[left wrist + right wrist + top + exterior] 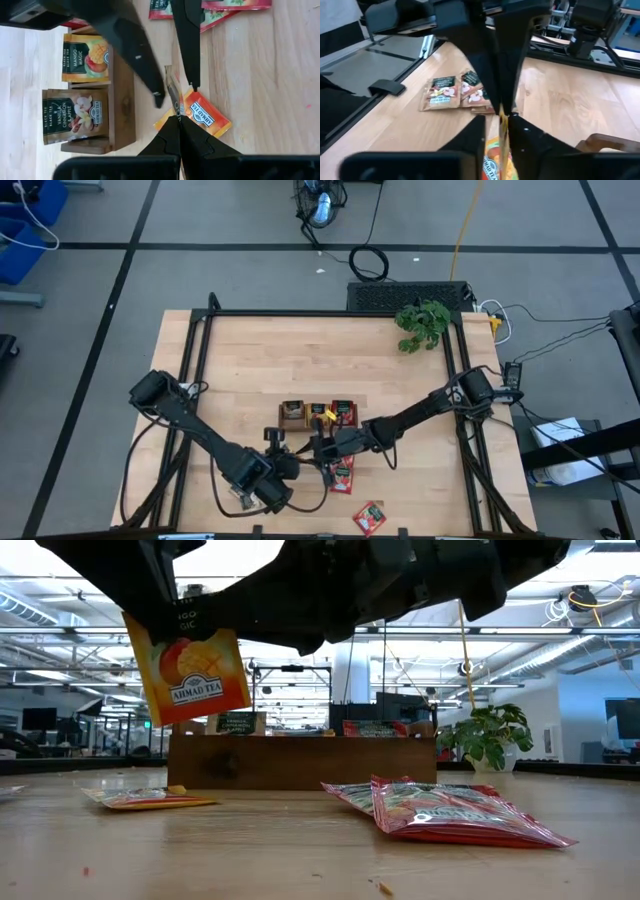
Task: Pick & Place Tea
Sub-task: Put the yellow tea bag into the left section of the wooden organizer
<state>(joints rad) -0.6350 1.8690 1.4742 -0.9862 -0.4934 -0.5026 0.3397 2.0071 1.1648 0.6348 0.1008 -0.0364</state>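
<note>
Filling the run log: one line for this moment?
left gripper: shut on orange sachet | right gripper: closing on same sachet | tray: behind

Even, bright overhead light falls on the tabletop (300, 370) with only soft shadows under the arms; in the low view ceiling strip lights glare behind dark, silhouetted arms, and the near wood grain is blurred, as are both wrist views' foregrounds

The tray (317, 414) sits mid-table, loose sachets (342, 477) in front of it, plant (422, 323) behind right.
</note>
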